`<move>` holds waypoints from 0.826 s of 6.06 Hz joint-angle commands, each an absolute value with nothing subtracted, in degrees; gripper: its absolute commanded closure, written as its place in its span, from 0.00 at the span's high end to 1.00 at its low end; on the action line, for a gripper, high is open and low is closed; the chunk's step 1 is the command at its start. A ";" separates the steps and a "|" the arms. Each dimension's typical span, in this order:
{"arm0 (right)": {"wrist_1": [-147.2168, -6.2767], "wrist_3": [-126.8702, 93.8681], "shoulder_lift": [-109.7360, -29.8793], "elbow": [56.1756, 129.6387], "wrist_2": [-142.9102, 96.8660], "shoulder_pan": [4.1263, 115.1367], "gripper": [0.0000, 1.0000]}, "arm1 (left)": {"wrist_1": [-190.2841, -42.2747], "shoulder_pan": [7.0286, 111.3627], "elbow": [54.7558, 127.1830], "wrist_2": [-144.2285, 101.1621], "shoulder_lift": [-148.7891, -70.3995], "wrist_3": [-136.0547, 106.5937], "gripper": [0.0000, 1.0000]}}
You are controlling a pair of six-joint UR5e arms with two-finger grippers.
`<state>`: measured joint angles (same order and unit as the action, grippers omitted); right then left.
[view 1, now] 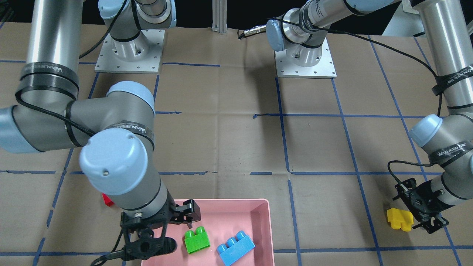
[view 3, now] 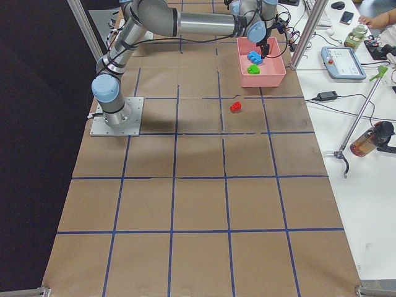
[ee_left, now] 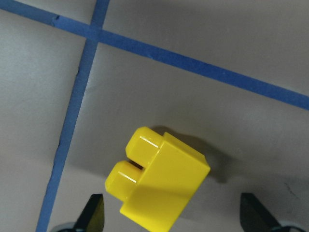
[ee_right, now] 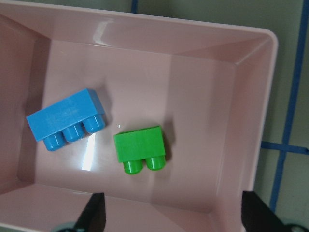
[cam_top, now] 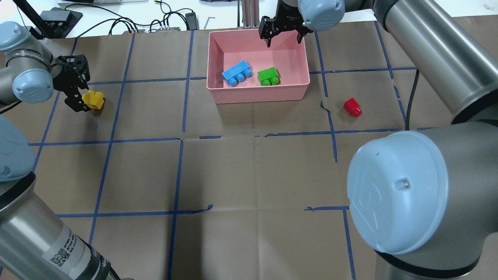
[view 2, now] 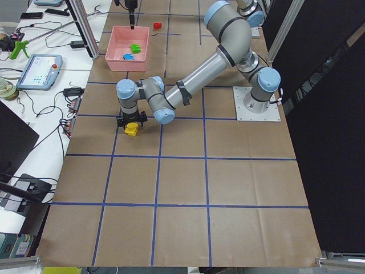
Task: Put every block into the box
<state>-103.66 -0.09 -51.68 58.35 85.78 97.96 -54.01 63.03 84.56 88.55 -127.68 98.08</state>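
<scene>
The yellow block [cam_top: 93, 100] lies on the table at the left, also in the left wrist view [ee_left: 157, 186]. My left gripper [cam_top: 79, 91] is open and low around it, fingertips [ee_left: 94, 212] on either side, not closed on it. The blue block [cam_top: 236, 72] and green block [cam_top: 268, 76] lie inside the pink box [cam_top: 258, 93]. My right gripper [cam_top: 282, 37] is open and empty above the box's far edge; its wrist view shows both blocks [ee_right: 140, 147]. The red block [cam_top: 352, 107] lies on the table right of the box.
Both arm bases [view 1: 129, 51] stand at the robot's side of the table. Blue tape lines grid the brown table cover [cam_top: 253, 175]. Cables and devices lie beyond the table's far edge [cam_top: 128, 23].
</scene>
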 commanded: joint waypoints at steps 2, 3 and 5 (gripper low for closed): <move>-94.41 20.32 -54.57 61.15 86.13 85.91 1.00 | -54.05 63.02 84.82 88.42 -128.23 97.73 1.00; -95.61 28.13 -57.19 68.13 85.96 82.39 0.99 | -53.88 63.10 83.51 88.42 -129.10 98.08 1.00; -110.91 29.53 -64.65 89.01 85.78 79.63 0.99 | -52.74 63.19 83.32 88.24 -129.90 98.43 1.00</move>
